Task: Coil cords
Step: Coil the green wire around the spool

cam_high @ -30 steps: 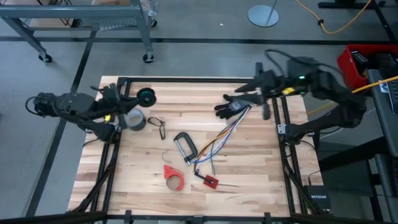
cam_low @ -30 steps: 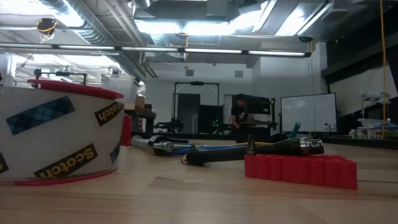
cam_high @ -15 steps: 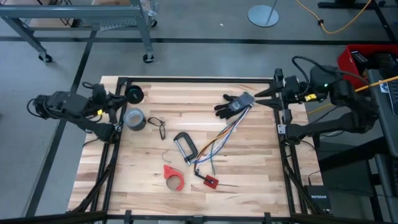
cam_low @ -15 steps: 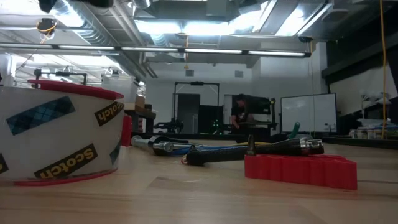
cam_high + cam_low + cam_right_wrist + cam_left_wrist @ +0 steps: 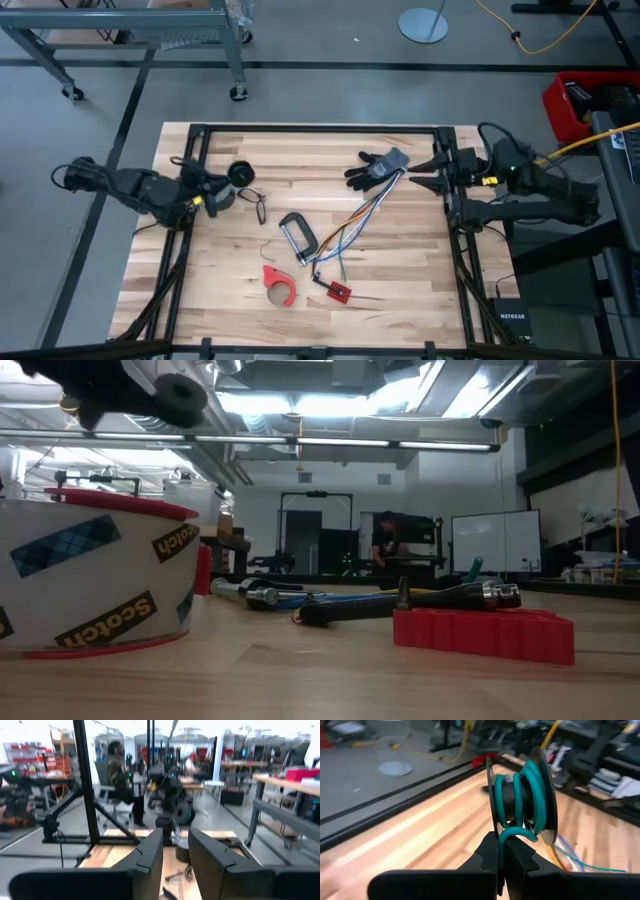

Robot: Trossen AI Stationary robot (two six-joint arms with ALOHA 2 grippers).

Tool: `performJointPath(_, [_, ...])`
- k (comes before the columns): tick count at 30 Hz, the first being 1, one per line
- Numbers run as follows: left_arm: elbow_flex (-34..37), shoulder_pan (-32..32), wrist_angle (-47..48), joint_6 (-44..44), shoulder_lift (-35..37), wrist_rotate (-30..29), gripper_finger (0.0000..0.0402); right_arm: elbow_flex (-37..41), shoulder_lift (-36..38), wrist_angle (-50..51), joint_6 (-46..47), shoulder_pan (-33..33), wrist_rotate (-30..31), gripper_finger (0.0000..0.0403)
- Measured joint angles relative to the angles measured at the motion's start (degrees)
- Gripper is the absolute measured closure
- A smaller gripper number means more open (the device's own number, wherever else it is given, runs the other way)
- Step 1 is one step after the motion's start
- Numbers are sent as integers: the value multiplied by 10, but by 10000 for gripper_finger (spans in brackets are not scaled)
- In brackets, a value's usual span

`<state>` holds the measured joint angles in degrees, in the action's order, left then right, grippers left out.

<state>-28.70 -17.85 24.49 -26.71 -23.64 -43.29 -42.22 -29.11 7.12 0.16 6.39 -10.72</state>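
**Left pincer holds the cord coil near the surface's far-left corner**

Left pincer (image 5: 222,186) sits over the far-left part of the surface (image 5: 400,290), its arm reaching in from the left edge. It is clamped on the cord (image 5: 525,795): in the left wrist view the dark fingers (image 5: 517,857) pinch a green strand that drops from turns wound between two thin dark discs. From above the same coil (image 5: 240,174) reads as a small black round, just in from the far-left corner. In the low view it shows up high, a dark round shape (image 5: 180,398), clear of the wood.

Grey tape roll (image 5: 218,197) lies directly beside the left pincer, partly under it.

Right pincer (image 5: 428,172) hangs at the right edge near the far-right corner, fingers (image 5: 150,855) spread apart with nothing between them, pointing across the surface.

Black glove (image 5: 374,168) lies near the far edge, just beside the right pincer. A bundle of coloured wires (image 5: 352,222) runs from the glove toward a small red board (image 5: 338,291) near the front edge. Metal clamp (image 5: 297,236) sits mid-surface. Red tape dispenser (image 5: 279,283) lies near the front edge, left of the board.

A person (image 5: 384,542) shows far back in the room.
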Motion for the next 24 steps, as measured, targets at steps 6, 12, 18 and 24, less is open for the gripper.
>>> performJointPath(6, [117,15,-272,70,-1,57,401,86,16,-117,0,0,-4,306])
performJointPath(12, [213,59,-484,44,-31,131,401,146,-8,-217,5,0,-4,306])
performJointPath(18, [245,98,-547,-49,-99,155,401,186,-58,-300,16,0,-5,306])
performJointPath(24, [245,128,-639,-59,-191,197,401,199,-122,-359,26,0,-9,306])
